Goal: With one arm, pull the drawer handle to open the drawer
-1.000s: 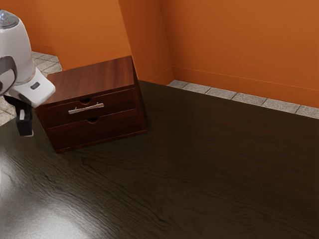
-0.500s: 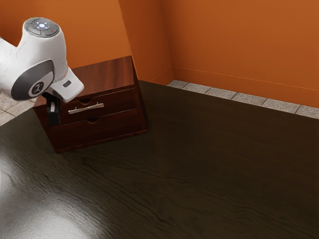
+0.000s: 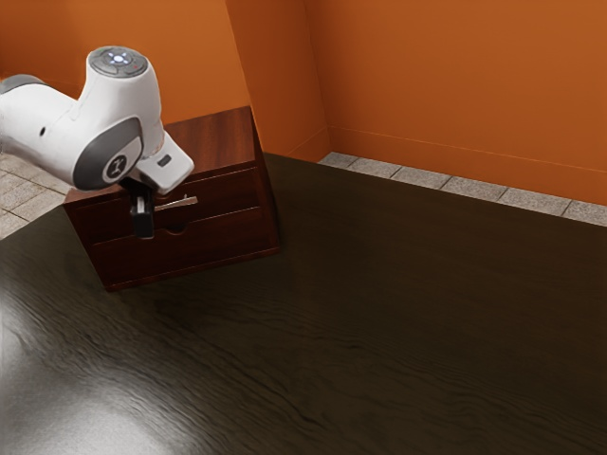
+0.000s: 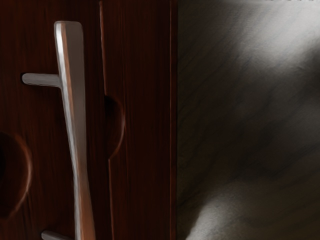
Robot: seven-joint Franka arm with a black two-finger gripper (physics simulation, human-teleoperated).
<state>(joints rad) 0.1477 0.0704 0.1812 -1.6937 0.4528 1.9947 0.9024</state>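
The steel drawer handle (image 3: 180, 202), a stiff, smooth bar on the shut upper drawer (image 3: 223, 191) of the cabinet (image 3: 204, 142) at the frame's upper left, should bear a firm pull; take it mid-bar. Your gripper (image 3: 142, 226) hangs at its left end, and you cannot tell how wide it stands. A second ago it hung left of the cabinet.

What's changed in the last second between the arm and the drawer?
The gripper swept from the exterior view's left edge rightward to the left end of the handle. Whether it grips the handle is unclear. The cabinet has not moved and the drawer stays flush.
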